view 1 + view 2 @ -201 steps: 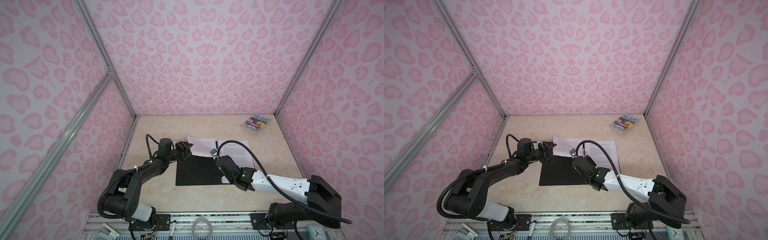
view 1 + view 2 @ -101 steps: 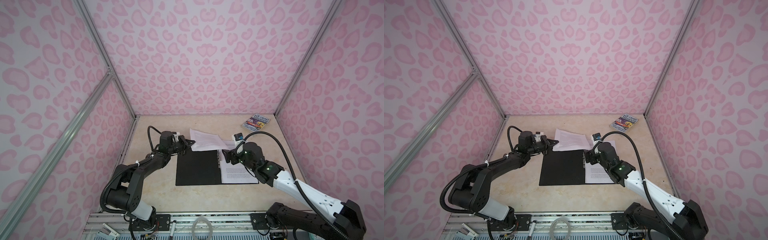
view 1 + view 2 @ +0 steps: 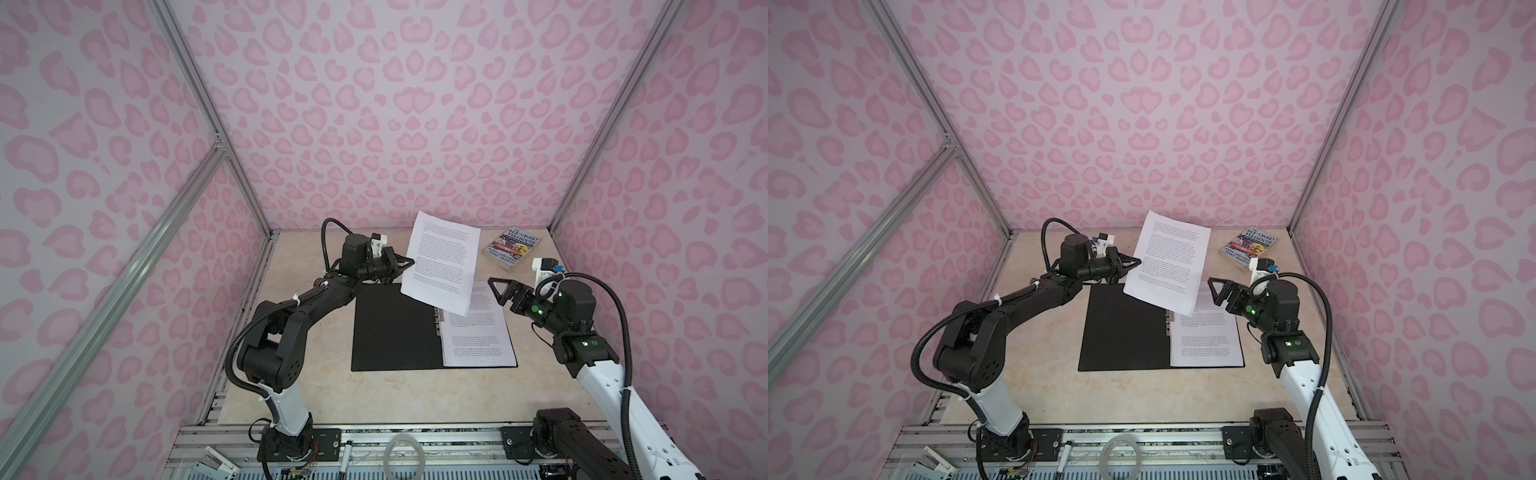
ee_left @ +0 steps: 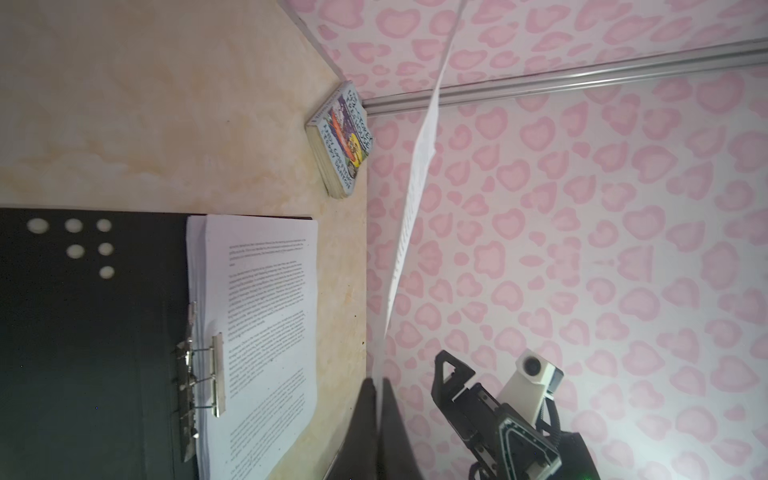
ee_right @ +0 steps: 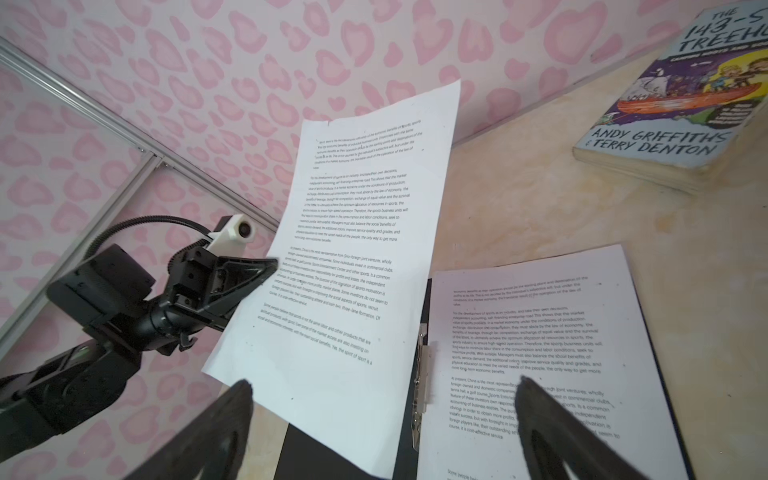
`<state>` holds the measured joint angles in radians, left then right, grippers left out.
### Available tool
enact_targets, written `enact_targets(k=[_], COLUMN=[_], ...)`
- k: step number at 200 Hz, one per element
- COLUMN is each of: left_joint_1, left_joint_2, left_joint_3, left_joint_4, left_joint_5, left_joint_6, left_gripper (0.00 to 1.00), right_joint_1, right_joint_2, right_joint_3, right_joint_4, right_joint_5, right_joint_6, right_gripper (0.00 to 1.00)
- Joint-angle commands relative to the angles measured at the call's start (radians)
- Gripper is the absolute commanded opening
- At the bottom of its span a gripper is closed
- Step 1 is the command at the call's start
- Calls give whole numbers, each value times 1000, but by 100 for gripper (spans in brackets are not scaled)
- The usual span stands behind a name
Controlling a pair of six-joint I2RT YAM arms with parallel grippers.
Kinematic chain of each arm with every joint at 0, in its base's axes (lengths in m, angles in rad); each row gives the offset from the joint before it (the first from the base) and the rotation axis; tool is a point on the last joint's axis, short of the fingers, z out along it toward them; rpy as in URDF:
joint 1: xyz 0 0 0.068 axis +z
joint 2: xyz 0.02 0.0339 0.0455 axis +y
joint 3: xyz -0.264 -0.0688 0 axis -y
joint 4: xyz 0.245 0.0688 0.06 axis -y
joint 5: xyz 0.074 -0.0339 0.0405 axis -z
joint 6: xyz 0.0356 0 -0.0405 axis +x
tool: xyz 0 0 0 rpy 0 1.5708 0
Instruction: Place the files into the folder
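Grips one printed sheet [image 3: 442, 259] by its side edge in the left pincer [image 3: 405, 262], jaws clamped on the paper, tilted in the air above the folder [image 3: 390, 328]; holds the right pincer [image 3: 500, 291] wide apart and empty, near the stack of sheets [image 3: 478, 332] lying in the folder's right half (black inside, flat on the surface [image 3: 316, 374], metal spine clip [image 3: 438, 322] at the fold); best to lower slowly, square the corners to the stack, lay flat clear of the clip, then release; likely risks a curl at the floppy free edge.

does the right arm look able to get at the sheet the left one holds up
Probably yes: the right gripper, jaws open, faces the raised sheet with nothing between; the left gripper pinches only its far edge.
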<state>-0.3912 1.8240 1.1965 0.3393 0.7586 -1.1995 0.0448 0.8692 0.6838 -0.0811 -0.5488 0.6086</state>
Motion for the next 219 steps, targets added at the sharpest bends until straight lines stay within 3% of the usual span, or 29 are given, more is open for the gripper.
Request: enact_targets(k=[1, 27, 71, 101, 142, 219], left_joint_1=[-31, -52, 4, 23, 23, 23], left_joint_2=[40, 7, -3, 31, 26, 56], left_joint_3=[15, -112, -317, -318, -322, -348], left_joint_4=[3, 21, -39, -121, -170, -92], left_joint_5=[31, 15, -52, -113, -185, -167], left_joint_6=[21, 39, 143, 239, 306, 303], left_gripper=[3, 3, 3, 3, 3, 3], right_joint_1=[-32, -34, 33, 119, 150, 243], right_joint_2=[29, 100, 296, 469, 615, 815], right_joint_3=[11, -32, -89, -68, -79, -48], right_joint_4=[-45, 12, 166, 226, 364, 550], right_joint_5=[-57, -80, -133, -132, -128, -138], right_joint_6=[33, 22, -2, -11, 40, 135], right_gripper=[96, 96, 93, 92, 87, 66])
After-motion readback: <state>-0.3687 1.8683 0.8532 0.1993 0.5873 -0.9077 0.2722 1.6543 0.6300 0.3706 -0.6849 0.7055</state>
